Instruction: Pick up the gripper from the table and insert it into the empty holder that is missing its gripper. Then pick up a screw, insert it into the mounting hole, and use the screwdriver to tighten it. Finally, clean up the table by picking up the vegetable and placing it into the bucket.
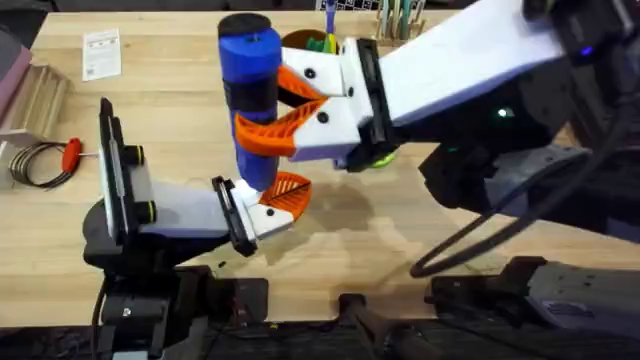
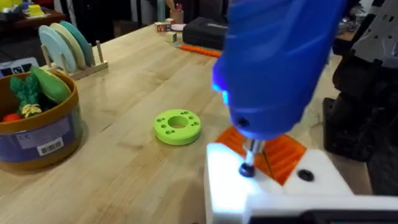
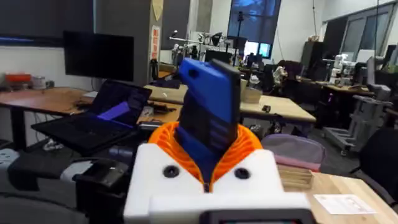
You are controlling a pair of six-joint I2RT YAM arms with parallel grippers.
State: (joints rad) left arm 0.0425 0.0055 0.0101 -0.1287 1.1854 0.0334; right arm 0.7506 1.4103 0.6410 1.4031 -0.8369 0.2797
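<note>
My right gripper (image 1: 262, 110) reaches across the middle and is shut on the blue screwdriver (image 1: 248, 80), which it holds upright. Seen from the left wrist, the screwdriver (image 2: 273, 62) has its metal tip down on a dark screw (image 2: 247, 169) in the white holder (image 2: 224, 183) of my left gripper (image 2: 267, 155). The orange pads sit on that holder. My left gripper (image 1: 290, 195) is low over the table with its orange pads together. The bucket (image 2: 56, 134) holds toy pieces, one a smooth green oblong (image 2: 53, 84); whether that is the vegetable I cannot tell.
A lime-green disc (image 2: 178, 126) lies on the wood between the bucket and my left gripper. A plate rack (image 2: 65, 46) stands behind the bucket. A red-handled tool (image 1: 70, 153) and a coiled wire lie at the left edge, a paper card (image 1: 101, 52) farther back.
</note>
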